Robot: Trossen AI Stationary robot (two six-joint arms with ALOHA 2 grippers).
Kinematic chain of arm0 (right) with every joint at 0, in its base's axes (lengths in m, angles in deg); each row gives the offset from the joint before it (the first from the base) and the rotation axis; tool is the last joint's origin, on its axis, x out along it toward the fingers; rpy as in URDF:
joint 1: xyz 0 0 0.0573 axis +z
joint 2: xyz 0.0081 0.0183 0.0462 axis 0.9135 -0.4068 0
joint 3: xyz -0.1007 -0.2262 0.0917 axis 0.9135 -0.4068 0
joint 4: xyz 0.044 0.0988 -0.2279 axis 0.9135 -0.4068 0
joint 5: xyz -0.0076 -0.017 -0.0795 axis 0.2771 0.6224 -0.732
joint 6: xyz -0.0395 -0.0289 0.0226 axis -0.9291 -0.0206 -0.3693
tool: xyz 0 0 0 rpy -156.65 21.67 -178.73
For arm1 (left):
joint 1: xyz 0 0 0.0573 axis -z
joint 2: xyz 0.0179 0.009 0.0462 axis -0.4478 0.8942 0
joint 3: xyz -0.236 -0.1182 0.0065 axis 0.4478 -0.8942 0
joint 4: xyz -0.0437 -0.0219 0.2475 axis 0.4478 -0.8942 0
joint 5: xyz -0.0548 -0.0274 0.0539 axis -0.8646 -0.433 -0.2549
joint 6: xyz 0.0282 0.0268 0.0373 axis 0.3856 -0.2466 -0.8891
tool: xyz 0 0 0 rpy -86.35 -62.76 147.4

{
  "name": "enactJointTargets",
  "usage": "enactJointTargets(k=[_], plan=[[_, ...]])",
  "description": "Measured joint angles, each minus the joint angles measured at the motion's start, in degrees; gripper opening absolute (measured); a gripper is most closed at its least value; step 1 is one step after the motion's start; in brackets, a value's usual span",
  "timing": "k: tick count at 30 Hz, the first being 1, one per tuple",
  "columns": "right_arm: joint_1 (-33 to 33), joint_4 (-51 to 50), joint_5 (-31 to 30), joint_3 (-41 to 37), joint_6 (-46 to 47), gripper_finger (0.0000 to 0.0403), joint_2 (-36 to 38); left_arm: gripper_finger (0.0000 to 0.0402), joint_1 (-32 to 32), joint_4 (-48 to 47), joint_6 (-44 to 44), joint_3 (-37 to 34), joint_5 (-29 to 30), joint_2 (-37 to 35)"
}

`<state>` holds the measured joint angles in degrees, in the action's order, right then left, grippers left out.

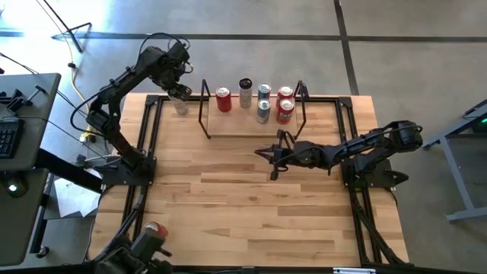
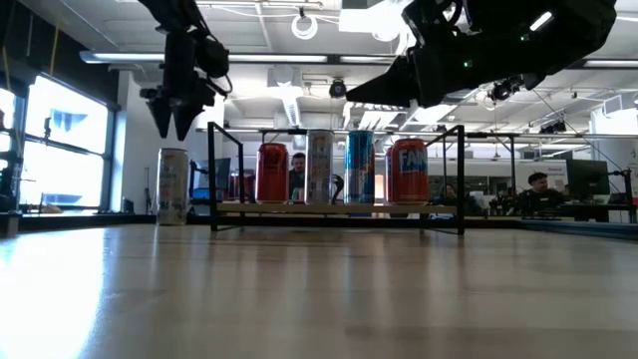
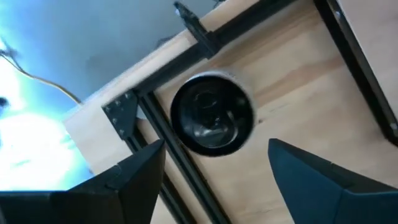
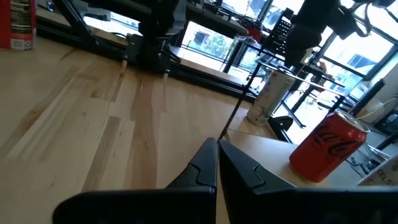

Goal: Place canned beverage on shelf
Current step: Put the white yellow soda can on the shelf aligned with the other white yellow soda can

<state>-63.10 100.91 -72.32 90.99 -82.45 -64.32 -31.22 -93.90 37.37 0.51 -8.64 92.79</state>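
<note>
Fingers spread wide on my left gripper (image 2: pixel 177 128) — they hang just above a pale can (image 2: pixel 172 186) and hold nothing. That can stands upright on the table (image 1: pixel 251 198), just beside the shelf (image 1: pixel 251 129), past its left end. Six cans stand on the shelf. My right gripper (image 1: pixel 262 155) waits near the shelf's front — shut tight, empty.

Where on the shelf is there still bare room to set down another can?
The shelf board is bare along its front edge and left end, before the red can. Its right end is crowded, with cans clustered two deep around the Fanta can.
</note>
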Motion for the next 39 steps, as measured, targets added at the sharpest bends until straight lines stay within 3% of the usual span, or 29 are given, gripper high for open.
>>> enactJointTargets(k=[14, 31, 39], plan=[[0.0, -0.02, 1.84, 0.0, 0.0, 0.0, 0.0, 0.0276, -5.7, 6.06, 2.48, -3.19, -10.01, 0.0], [0.0, -0.02, 1.84, 0.0, -0.01, 0.0, 0.0, 0.0276, -5.66, 6.88, 2.86, -3.38, -9.62, 0.0], [0.0, -0.01, 1.86, 0.0, 0.01, 0.0, 0.0, 0.0276, -5.66, 10.79, 1.35, -7.25, -9.45, -0.04]])
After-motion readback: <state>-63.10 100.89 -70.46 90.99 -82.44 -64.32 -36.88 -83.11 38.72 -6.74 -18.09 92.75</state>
